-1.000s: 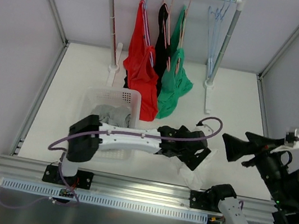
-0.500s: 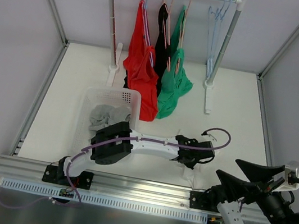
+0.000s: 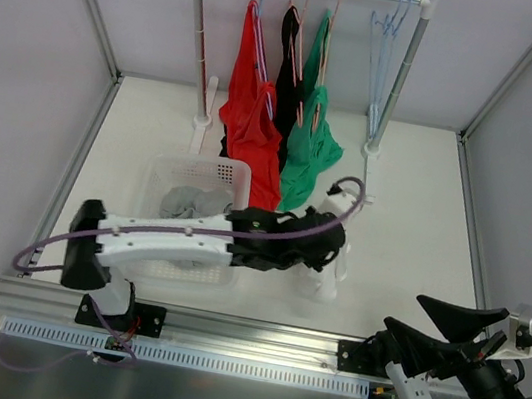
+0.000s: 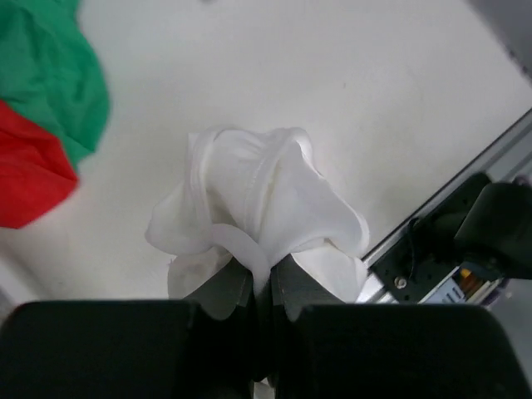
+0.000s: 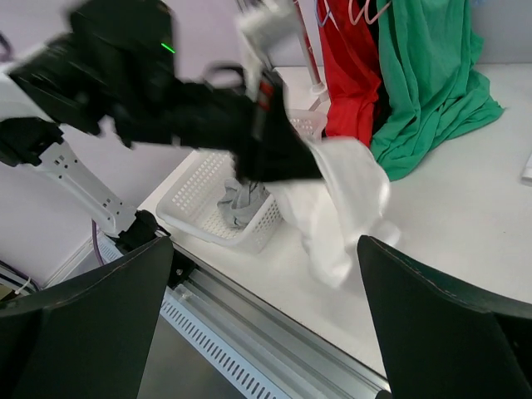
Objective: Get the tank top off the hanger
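Observation:
My left gripper (image 3: 324, 256) is shut on a bunched white tank top (image 3: 319, 283), which hangs from it just above the table in front of the rack. In the left wrist view the cloth (image 4: 266, 195) billows out past the closed fingers (image 4: 224, 291), with a fold pinched between them. My right gripper (image 3: 445, 328) stands open at the near right edge, apart from the cloth and holding nothing. Its view shows the white top (image 5: 347, 204) hanging from the left arm. On the rail, hangers (image 3: 305, 3) carry red (image 3: 253, 122), black (image 3: 289, 77) and green (image 3: 310, 146) tops.
A white basket (image 3: 240, 173) with a grey garment (image 3: 187, 203) sits left of the left gripper. Empty blue hangers (image 3: 389, 32) hang at the rail's right end. The rack's two posts (image 3: 399, 74) stand on the table at the back. A metal rail (image 3: 255, 334) runs along the near edge.
My left gripper has shut on the white tank top, lifted it and carried it back and to the left. The right arm has dropped to the near right corner, still open.

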Available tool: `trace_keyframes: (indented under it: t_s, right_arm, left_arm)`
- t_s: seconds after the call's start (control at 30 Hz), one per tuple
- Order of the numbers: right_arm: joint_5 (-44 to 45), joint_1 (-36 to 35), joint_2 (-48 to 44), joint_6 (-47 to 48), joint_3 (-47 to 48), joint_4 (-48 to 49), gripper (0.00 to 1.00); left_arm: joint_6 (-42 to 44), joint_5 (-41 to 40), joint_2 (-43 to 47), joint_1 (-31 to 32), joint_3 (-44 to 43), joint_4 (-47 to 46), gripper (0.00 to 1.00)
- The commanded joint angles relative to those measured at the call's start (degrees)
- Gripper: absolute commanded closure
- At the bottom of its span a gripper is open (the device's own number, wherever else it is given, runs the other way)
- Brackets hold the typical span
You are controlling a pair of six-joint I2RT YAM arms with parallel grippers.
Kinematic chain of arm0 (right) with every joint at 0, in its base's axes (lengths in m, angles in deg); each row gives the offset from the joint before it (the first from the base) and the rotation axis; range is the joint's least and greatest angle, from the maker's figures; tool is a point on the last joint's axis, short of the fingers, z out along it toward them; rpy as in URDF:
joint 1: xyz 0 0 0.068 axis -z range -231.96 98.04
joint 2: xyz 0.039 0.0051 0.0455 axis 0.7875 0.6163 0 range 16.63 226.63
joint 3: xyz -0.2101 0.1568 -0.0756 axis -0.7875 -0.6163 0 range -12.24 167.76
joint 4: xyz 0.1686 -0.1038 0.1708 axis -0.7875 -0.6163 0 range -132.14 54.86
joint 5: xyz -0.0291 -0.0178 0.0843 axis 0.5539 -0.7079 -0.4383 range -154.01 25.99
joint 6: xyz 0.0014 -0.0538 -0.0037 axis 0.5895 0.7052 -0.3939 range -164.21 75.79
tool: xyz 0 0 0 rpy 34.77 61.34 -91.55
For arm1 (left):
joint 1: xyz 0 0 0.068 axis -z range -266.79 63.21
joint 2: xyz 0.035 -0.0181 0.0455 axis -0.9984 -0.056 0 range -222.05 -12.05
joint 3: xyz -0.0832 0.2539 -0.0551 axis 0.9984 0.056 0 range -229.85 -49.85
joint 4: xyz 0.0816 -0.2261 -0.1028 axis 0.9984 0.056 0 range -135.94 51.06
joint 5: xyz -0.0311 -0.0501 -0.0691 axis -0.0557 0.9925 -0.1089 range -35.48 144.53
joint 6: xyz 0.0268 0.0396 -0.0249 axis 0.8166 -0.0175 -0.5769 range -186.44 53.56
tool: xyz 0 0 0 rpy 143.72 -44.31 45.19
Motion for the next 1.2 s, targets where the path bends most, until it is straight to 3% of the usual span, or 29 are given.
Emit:
trace_keyframes:
  t_s: [0.0,0.13,0.3,0.6,0.8,1.07,1.1,1.17]
  right_arm:
    - [0.0,0.2,-0.3,-0.8,-1.1,0.4,0.0]
    - [0.5,0.2,0.0,-0.4,-1.1,0.4,0.01]
    - [0.6,0.3,0.8,-0.4,-1.0,0.7,0.01]
    - [0.7,0.2,1.4,-0.5,-1.1,1.7,0.01]
    - [-0.2,0.3,1.5,-1.5,-2.7,3.7,0.01]
    - [-2.6,0.2,2.7,-2.6,-6.8,7.7,0.01]
    - [-2.9,0.3,3.0,-2.6,-6.9,8.2,0.0]
    - [-3.7,0.2,4.3,-2.6,-7.2,9.2,0.01]
  left_arm:
    - [2.7,-9.5,9.5,0.2,-2.5,6.7,1.0]
    - [1.1,-17.5,13.9,-0.5,-6.8,16.8,1.0]
    - [-2.0,-19.3,21.5,-4.8,-6.9,22.6,1.0]
    - [-3.3,-11.5,30.8,-25.6,1.6,24.9,1.0]
    - [-4.5,-3.6,28.1,-39.2,5.6,23.9,1.0]
    - [-5.0,2.2,20.5,-48.9,9.4,20.0,1.0]
    - [-5.9,1.9,18.8,-49.6,10.0,19.8,0.99]
    - [-6.8,1.3,17.3,-51.4,12.0,19.5,0.73]
